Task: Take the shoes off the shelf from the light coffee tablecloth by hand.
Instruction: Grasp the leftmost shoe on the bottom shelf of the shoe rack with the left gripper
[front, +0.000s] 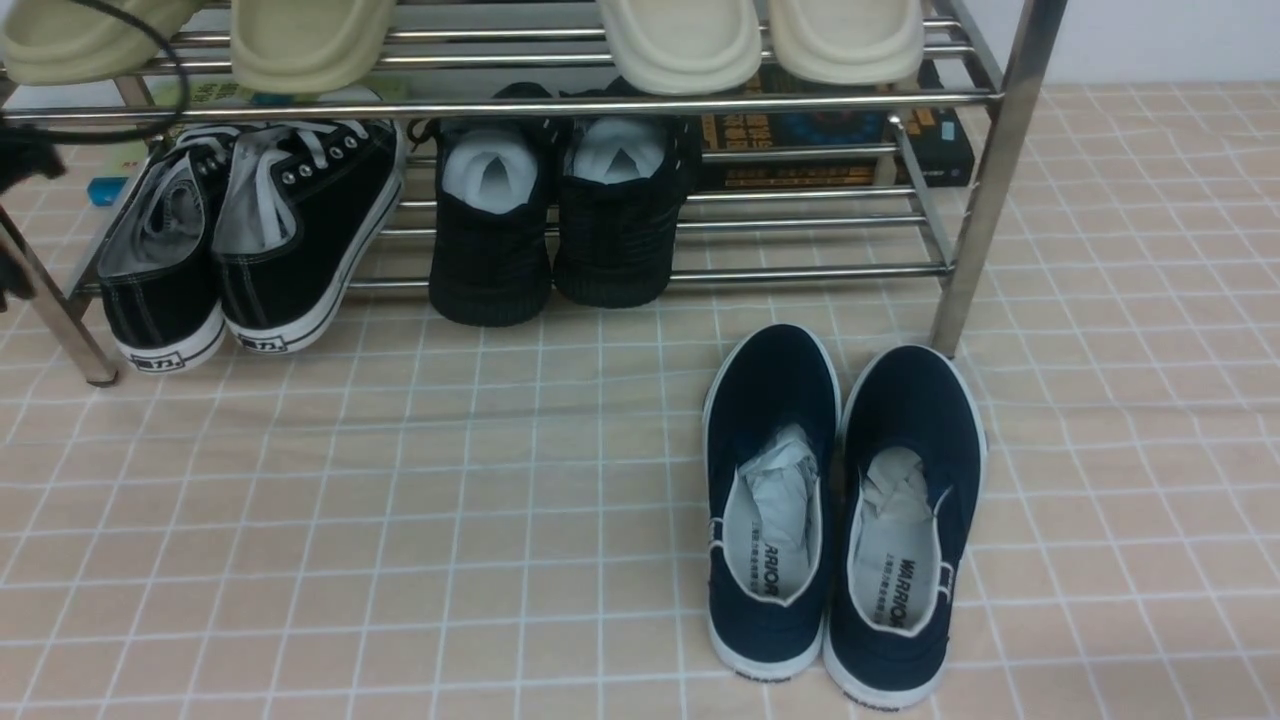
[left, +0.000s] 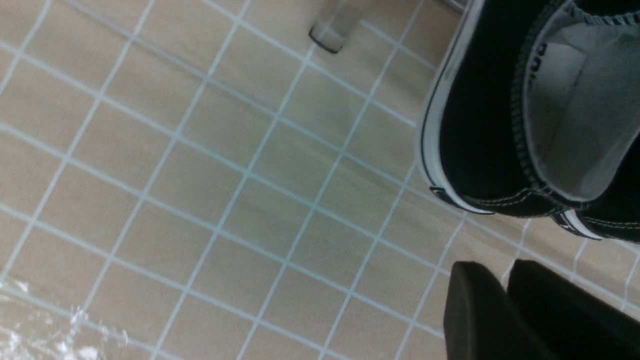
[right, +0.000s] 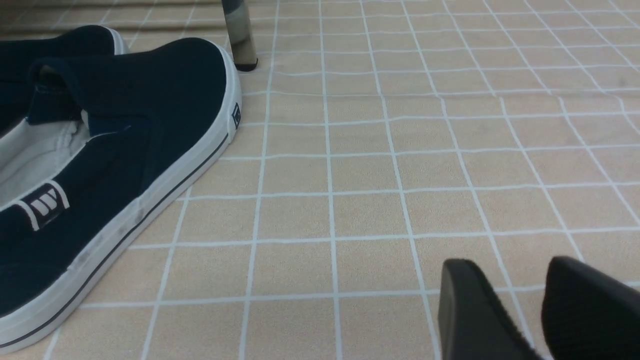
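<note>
The shoes, black canvas sneakers (front: 230, 250) with white laces, sit side by side at the left end of the chrome shelf's (front: 640, 104) lower tier, heels toward me and hanging over the light coffee tablecloth (front: 400, 500). In the left wrist view one sneaker heel (left: 480, 125) lies just beyond my left gripper (left: 500, 274), whose fingers stand slightly parted with only cloth between them, not touching the shoe. My right gripper (right: 510, 265) hovers open and empty over the cloth beside a navy slip-on (right: 125, 150).
Black knit shoes (front: 560, 220) stuffed with paper fill the middle of the lower tier. Cream slippers (front: 680, 40) rest on the top tier, books (front: 830, 140) lie behind. Navy slip-ons (front: 840, 510) stand on the cloth by the right shelf leg (front: 985, 190). The left leg (left: 332, 30) is near my left gripper.
</note>
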